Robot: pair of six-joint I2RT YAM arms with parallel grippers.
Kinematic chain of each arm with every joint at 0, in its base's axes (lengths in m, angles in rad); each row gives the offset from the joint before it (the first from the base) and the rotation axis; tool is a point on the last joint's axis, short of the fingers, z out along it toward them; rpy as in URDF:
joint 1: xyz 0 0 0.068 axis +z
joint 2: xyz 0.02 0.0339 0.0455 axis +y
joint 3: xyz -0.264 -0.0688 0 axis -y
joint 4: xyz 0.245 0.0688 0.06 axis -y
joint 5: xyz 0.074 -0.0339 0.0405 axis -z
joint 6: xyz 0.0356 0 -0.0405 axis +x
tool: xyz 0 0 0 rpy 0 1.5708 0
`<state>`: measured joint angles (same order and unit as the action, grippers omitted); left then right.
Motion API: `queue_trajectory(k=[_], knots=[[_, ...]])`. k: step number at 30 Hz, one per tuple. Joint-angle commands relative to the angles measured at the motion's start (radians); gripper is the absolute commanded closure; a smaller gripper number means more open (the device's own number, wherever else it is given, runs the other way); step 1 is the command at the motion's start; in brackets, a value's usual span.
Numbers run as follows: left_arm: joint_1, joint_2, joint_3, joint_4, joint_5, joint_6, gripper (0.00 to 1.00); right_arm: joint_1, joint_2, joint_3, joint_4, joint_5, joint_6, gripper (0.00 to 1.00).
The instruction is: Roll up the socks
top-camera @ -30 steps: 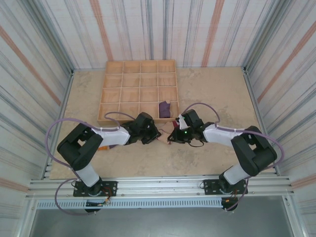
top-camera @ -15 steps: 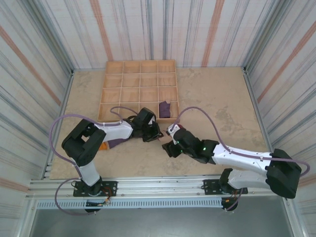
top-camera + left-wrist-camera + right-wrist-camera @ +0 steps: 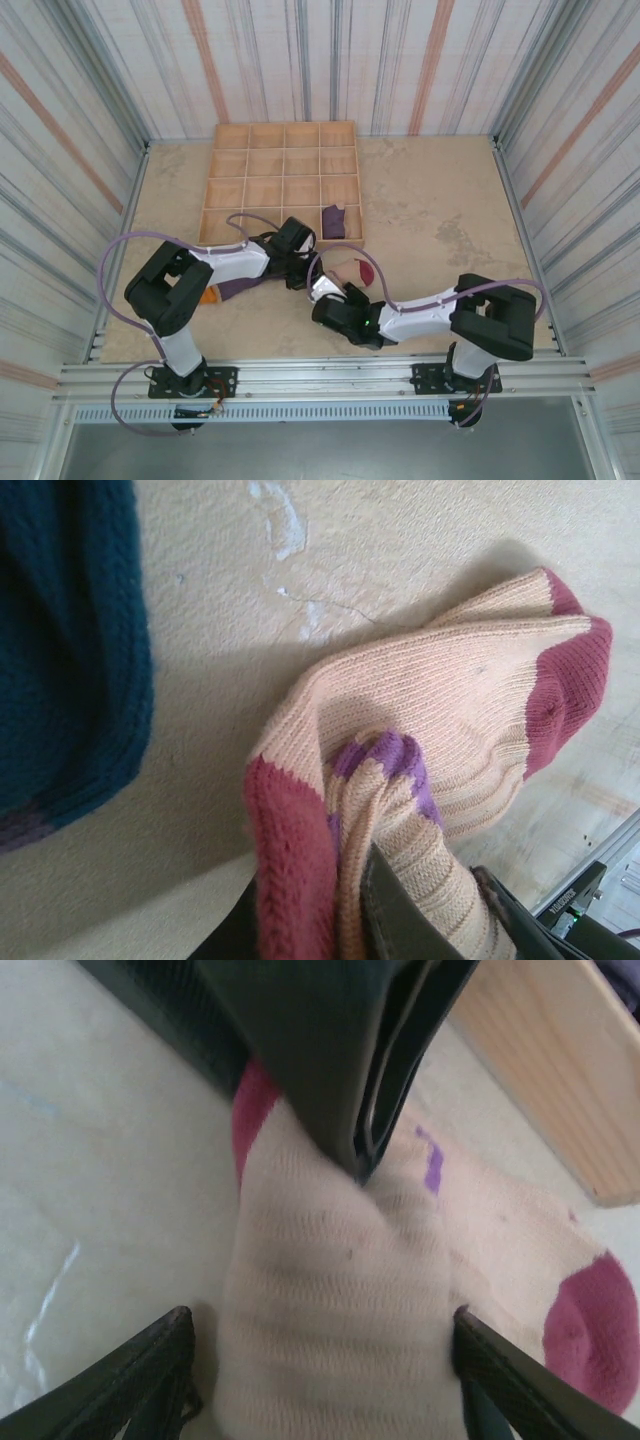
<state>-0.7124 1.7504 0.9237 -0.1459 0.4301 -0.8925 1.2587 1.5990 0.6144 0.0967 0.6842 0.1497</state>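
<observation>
Top view, left gripper (image 3: 303,268): closed on the tan sock (image 3: 356,270), which lies on the table just in front of the tray (image 3: 285,125).
Top view, right gripper (image 3: 324,292): just beside that sock's near end.
Top view, other socks: purple sock (image 3: 232,290) under the left arm; dark sock (image 3: 333,220) in the tray's near-right compartment.
Left wrist, fingers (image 3: 410,920): pinching the bunched tan sock; a teal toe (image 3: 60,640) lies apart.
Right wrist, fingers (image 3: 150,1370): spread wide either side of the tan sock, not clamping.

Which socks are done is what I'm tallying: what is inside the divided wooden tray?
One dark purple sock bundle lies in the near right compartment of the wooden tray; the other compartments show bare wood. The left arm covers part of the near row, hiding that strip.
</observation>
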Motion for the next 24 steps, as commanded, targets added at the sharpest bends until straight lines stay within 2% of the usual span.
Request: queue_trajectory(k=[1,3,6,9,12,14,16,17,19,24], knots=[[0.004,0.017,0.0,-0.079,0.013,0.026,1.0,0.002,0.091,0.016,0.08,0.09,-0.015,0.34],[0.004,0.02,-0.002,-0.074,0.02,0.029,1.0,-0.001,0.138,0.023,0.093,0.085,-0.01,0.4],[0.005,0.021,-0.002,-0.07,0.028,0.029,1.0,-0.022,0.175,0.022,0.094,0.042,0.036,0.55],[0.007,0.004,-0.009,-0.063,0.027,0.027,0.94,-0.052,0.154,-0.009,0.1,-0.017,0.09,0.73],[0.01,-0.029,-0.027,-0.04,0.03,0.02,0.76,-0.093,0.123,-0.042,0.109,-0.116,0.122,0.89],[0.014,-0.058,-0.037,-0.025,0.036,0.017,0.54,-0.133,0.106,-0.056,0.102,-0.198,0.148,0.99],[0.016,-0.085,-0.037,-0.031,0.037,0.019,0.4,-0.176,0.087,-0.076,0.105,-0.289,0.171,1.0],[0.018,-0.102,-0.038,-0.034,0.035,0.02,0.37,-0.202,0.079,-0.086,0.107,-0.337,0.186,1.0],[0.022,-0.136,-0.044,-0.037,0.033,0.015,0.32,-0.244,0.062,-0.107,0.118,-0.409,0.211,1.0],[0.036,-0.216,-0.047,-0.058,0.012,0.008,0.27,-0.372,0.05,-0.156,0.168,-0.635,0.275,1.0]])
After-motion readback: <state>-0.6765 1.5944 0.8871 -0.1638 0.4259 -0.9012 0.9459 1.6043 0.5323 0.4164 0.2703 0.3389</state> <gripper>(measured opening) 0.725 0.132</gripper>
